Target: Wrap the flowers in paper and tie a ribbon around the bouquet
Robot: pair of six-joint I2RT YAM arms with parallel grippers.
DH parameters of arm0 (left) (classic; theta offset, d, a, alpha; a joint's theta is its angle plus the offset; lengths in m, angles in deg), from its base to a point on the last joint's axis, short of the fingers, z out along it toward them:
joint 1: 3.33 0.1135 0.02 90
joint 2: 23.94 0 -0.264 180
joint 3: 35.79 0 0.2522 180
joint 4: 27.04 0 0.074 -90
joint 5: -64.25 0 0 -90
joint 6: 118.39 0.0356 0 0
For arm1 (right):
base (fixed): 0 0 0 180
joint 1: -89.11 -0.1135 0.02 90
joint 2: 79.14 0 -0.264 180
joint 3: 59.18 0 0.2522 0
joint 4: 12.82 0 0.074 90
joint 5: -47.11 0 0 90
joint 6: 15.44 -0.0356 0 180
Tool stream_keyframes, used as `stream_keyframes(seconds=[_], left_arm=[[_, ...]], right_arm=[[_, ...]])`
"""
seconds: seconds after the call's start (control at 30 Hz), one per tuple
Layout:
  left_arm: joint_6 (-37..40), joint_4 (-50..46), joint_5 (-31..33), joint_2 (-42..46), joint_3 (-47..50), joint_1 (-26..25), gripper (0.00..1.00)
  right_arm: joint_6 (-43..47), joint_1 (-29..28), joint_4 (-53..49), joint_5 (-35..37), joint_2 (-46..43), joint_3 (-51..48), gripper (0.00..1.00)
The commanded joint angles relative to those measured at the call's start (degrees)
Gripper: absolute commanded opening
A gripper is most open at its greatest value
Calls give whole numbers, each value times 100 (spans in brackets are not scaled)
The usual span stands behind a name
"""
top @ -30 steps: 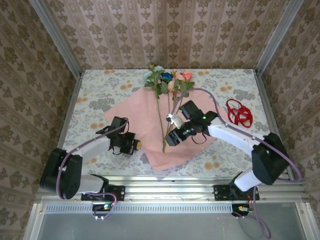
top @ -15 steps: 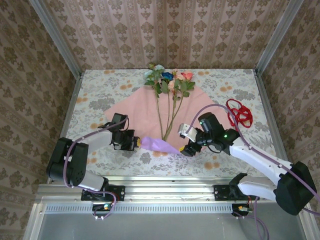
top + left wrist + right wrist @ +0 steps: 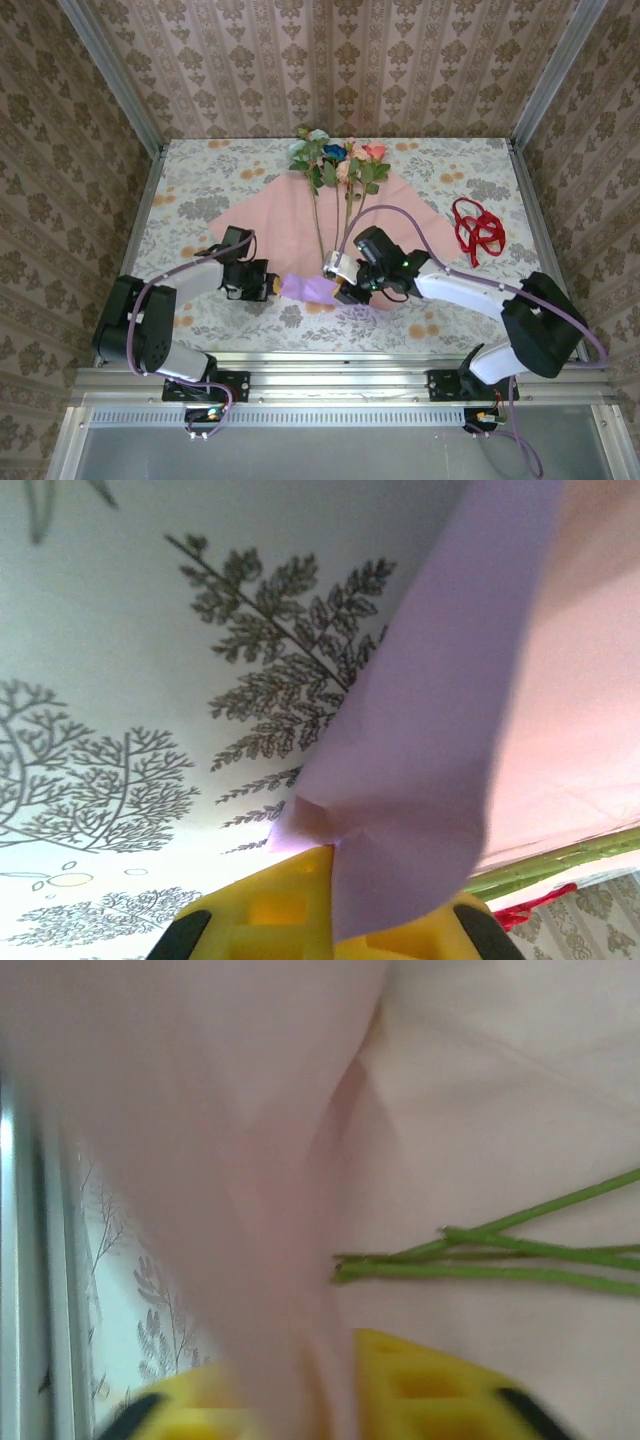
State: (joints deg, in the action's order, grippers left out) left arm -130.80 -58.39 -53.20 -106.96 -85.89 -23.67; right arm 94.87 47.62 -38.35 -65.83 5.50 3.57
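Paper: we see the paper [image 3: 270, 225] lying pink side up at the middle of the table [image 3: 200, 170]. Its near corner is lifted and rolled over into a lilac fold between the two grippers.
Risk: we judge that the thin sheet could tear or slip from a pinch if the arms pull apart. A fold dragged across could also sweep the loose stems sideways, since nothing holds them.
Flowers: the flowers [image 3: 335, 160] rest on the paper. Their long axis runs far to near, with the blooms pointing away from the arms past the far edge and the stem ends just beside the fold.
Left gripper: the left gripper [image 3: 270, 286] is clamped on the fold's left end, with lilac paper between its yellow fingers [image 3: 250, 920].
Right gripper: the right gripper [image 3: 343, 291] is closing on the fold's right end, beside the stem tips.
Ribbon: the ribbon [image 3: 477, 225] lies in red loops well apart, at the right of the table.
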Motion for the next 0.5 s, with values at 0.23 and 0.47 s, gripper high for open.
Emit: stream_keyframes(seconds=[0.23, 0.47], left_arm=[[625, -839, 49, 419, -128, 472, 19], [1580, -1260, 372, 921, -398, 636, 49]], right_arm=[[-739, 693, -968, -577, 1057, 1122, 0], [-1270, 908, -1498, -501, 1888, 1830, 0]])
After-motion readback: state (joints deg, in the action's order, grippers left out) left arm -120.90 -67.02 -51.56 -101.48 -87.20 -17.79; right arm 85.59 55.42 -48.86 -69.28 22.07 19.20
